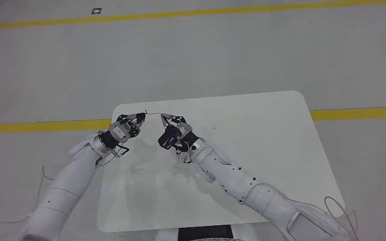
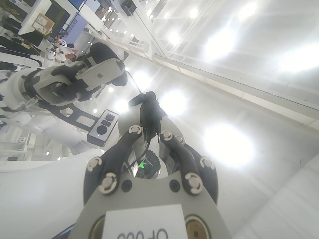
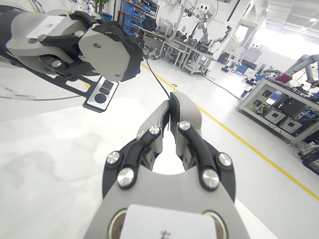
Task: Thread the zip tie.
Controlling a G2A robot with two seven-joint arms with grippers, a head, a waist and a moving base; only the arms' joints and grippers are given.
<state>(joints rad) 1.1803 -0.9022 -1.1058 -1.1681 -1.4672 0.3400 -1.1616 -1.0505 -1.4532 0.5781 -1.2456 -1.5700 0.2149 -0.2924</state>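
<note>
Closest to me, the right claw [image 3: 170,105] is pinching shut on the zip tie [image 3: 156,77], its two ribbed pads pressing together with the thin black strap coming out at the tips. From there the strap is running in a slight curve up and away to the left claw [image 3: 133,55], which is facing the right one at close range. The left claw is also clamping closed on the tie. Through its own wrist camera I'm seeing the fingers drawn together around a dark end of the strap, most likely the head. So the tie is hanging in the air between the two claws, touching nothing else, above the far left corner of the worktop [image 1: 259,150].

I can't judge what stage the job is at. One end is being held in each claw and I'm seeing the strap also curve back between the left claw's fingers, but the slot is hidden at the fingertips, so I can't tell whether the tail is through the head yet. What's remaining is either pushing the tip through the slot or, if it's already in, pulling the tail further through, which I'd expect to need a regrip. Beyond the worktop, a yellow line [image 1: 60,126] is running across the grey floor.
</note>
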